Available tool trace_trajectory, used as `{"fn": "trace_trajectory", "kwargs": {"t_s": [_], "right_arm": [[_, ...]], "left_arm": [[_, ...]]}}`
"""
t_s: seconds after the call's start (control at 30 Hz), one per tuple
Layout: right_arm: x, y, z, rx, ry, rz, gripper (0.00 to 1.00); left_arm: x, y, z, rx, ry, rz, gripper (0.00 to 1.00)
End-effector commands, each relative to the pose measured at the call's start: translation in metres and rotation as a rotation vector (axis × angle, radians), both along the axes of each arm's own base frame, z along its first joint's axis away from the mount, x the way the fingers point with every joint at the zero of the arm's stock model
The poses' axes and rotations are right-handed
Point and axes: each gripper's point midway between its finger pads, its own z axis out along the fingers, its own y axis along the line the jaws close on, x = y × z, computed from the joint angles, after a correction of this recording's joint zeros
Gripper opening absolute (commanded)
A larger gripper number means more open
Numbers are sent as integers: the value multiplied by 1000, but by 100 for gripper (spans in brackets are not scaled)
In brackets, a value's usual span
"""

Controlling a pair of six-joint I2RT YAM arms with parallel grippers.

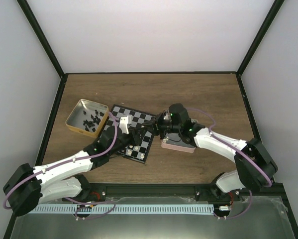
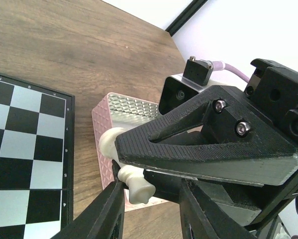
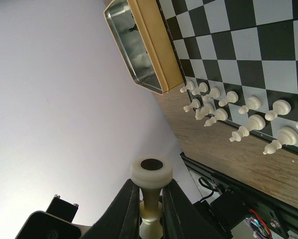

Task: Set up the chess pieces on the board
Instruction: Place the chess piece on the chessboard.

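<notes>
Two rows of cream pieces (image 3: 256, 122) stand along the near edge of the board (image 1: 144, 118), which lies just left of the desk's middle. Past them, over the right part of the board, left of the pink tin (image 2: 126, 107), your right gripper (image 3: 151, 193) is clamped tight on the stem of a cream figure (image 3: 151, 170), base outward. Your left gripper (image 2: 151, 196) faces it, fingers spread wide with the figure's other end between them, gripping nothing. This looks like a handover. Centre the left fingers on the stem, close firmly, and only then release the right, or the figure may drop onto the board. Farther toward the left edge, the gold tin (image 1: 75, 113) holds the black pieces (image 1: 90, 119).
</notes>
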Motion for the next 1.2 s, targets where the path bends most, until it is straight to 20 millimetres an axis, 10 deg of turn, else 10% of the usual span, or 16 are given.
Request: {"fn": "trace_trajectory", "kwargs": {"t_s": [0.0,0.4,0.77,1.17], "right_arm": [[-8,9,8,31,-6,42,12],[-14,15,3,33,-9,89,12],[-16,19,4,43,-26,126,13],[16,-19,5,-156,-220,-18,63]], "left_arm": [[7,6,7,6,-31,53,32],[12,15,16,78,-103,85,33],[10,11,15,82,-134,50,8],[-13,30,-4,301,48,-7,5]]}}
